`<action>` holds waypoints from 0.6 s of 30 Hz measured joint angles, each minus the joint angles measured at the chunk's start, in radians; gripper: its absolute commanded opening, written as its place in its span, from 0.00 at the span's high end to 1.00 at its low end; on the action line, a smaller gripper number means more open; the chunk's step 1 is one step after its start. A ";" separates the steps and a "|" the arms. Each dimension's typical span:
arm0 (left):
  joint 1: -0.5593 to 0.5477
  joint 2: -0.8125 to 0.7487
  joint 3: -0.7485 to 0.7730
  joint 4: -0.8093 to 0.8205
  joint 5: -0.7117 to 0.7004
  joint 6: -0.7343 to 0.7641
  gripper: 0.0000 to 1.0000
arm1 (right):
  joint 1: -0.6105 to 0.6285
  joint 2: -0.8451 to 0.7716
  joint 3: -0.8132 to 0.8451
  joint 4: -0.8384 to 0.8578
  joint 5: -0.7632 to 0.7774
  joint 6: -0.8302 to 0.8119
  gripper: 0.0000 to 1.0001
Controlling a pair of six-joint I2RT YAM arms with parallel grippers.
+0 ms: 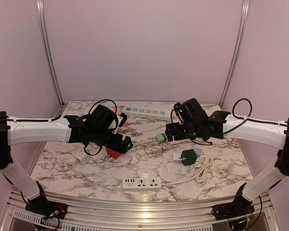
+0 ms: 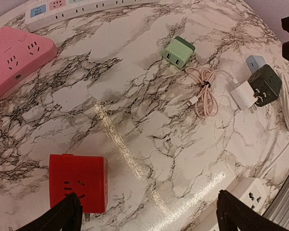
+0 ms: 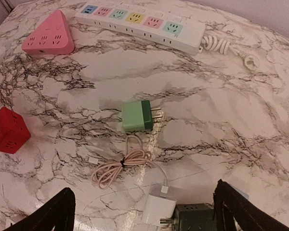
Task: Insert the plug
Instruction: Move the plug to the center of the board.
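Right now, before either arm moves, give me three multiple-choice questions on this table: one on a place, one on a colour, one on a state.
1. The coiled pink cable lies:
A) just beside the green charger
B) on top of a pink triangular socket
C) between a gripper's jaws

2. The cube socket nearest the left gripper is:
A) blue
B) red
C) yellow

3. The left gripper's jaws are:
A) shut on the cube
B) shut on the cable
C) open, holding nothing

Answers:
1 A, the right wrist view shows the cable lying right next to the charger.
2 B, the cube is plainly red in the left wrist view.
3 C, the jaws stand wide apart with only bare table between them.
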 measured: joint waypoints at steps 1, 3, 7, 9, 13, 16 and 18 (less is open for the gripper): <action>0.000 -0.005 -0.003 0.000 0.000 -0.001 0.01 | -0.008 0.037 0.028 -0.001 -0.028 0.005 0.07; -0.001 -0.017 -0.013 0.000 0.000 -0.004 0.01 | -0.017 0.108 0.070 -0.005 -0.080 0.014 0.08; -0.003 -0.040 -0.038 0.001 0.000 -0.008 0.01 | -0.033 0.231 0.126 -0.029 -0.178 0.050 0.09; -0.005 -0.049 -0.052 0.001 -0.001 -0.011 0.01 | -0.044 0.292 0.157 -0.045 -0.228 0.077 0.09; -0.005 -0.060 -0.077 0.003 -0.004 -0.013 0.01 | -0.078 0.376 0.195 -0.079 -0.292 0.129 0.09; -0.005 -0.060 -0.087 0.005 -0.004 -0.015 0.01 | -0.093 0.393 0.195 -0.094 -0.302 0.156 0.09; -0.005 -0.061 -0.094 0.008 -0.004 -0.015 0.01 | -0.100 0.395 0.195 -0.100 -0.307 0.170 0.09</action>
